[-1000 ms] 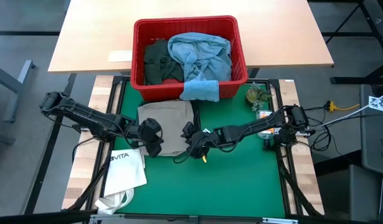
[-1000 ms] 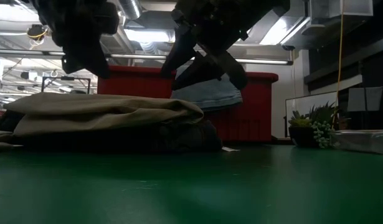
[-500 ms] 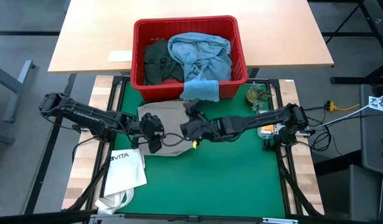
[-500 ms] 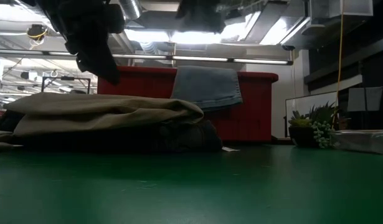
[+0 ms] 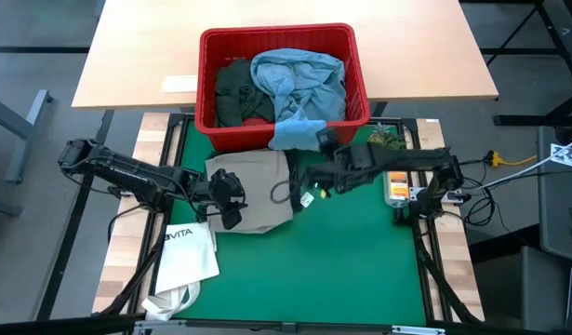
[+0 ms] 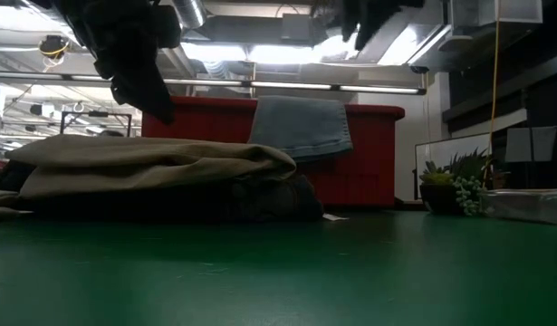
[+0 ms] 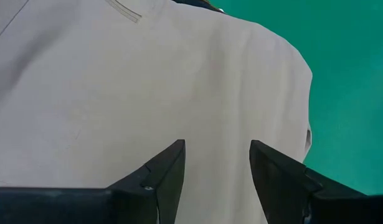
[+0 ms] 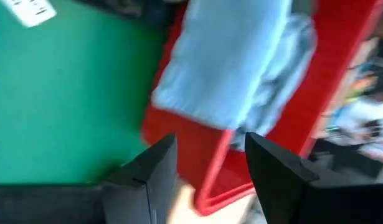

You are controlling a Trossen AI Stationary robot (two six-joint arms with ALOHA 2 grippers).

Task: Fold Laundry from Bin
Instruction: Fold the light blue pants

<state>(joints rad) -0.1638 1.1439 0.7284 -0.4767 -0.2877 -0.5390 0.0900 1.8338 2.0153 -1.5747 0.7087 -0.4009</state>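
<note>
At the table's left near corner lies a white tote bag [image 5: 188,253], and just right of it the left gripper [image 5: 232,207] hangs over the left edge of the folded khaki trousers [image 5: 253,188], its jaws parted with nothing between them and only tan cloth showing beneath them [image 7: 147,81]. Right of the trousers, the right gripper [image 5: 309,177] is above the green mat close to the bin's near wall, jaws spread and empty. The red bin [image 5: 207,56] stands at the far side, holding a dark green piece [image 5: 233,91] on its left and light blue jeans [image 5: 299,79] on its right, with a leg of the jeans [image 5: 298,136] draped over its near rim; a small plant [image 5: 382,142] sits just right of the bin.
</note>
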